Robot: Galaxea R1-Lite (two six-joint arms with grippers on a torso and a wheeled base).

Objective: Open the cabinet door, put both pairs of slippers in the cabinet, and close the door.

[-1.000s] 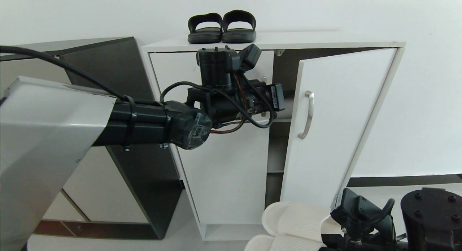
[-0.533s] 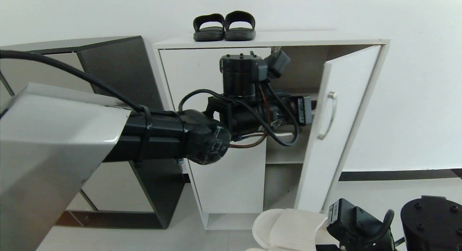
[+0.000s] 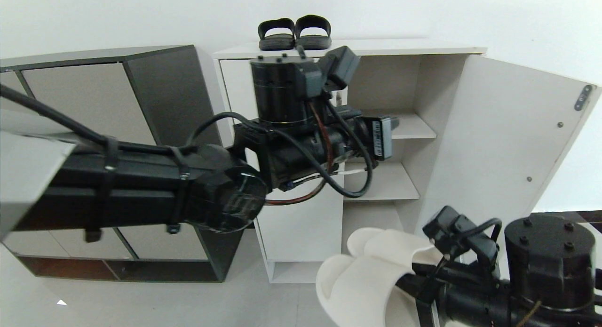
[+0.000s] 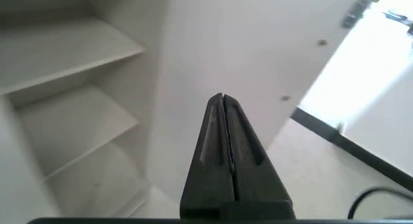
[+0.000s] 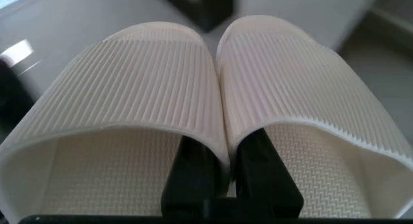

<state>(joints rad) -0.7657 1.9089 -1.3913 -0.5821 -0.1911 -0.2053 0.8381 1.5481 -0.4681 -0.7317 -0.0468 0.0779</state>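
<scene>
Right wrist view | white slippers [image 5: 155, 75]: ribbed straps, textured footbeds, touching

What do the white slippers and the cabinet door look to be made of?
White slippers: likely soft moulded foam or rubber, matte; fine ribs on the straps, textured footbed. Cabinet door: probably laminated board, smooth matte white; flat panel with small fittings on its inner face.

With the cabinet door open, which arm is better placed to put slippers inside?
Right, probably: the right pincer grips the white slippers, low before the shelves. The left pincer is shut on nothing.
</scene>
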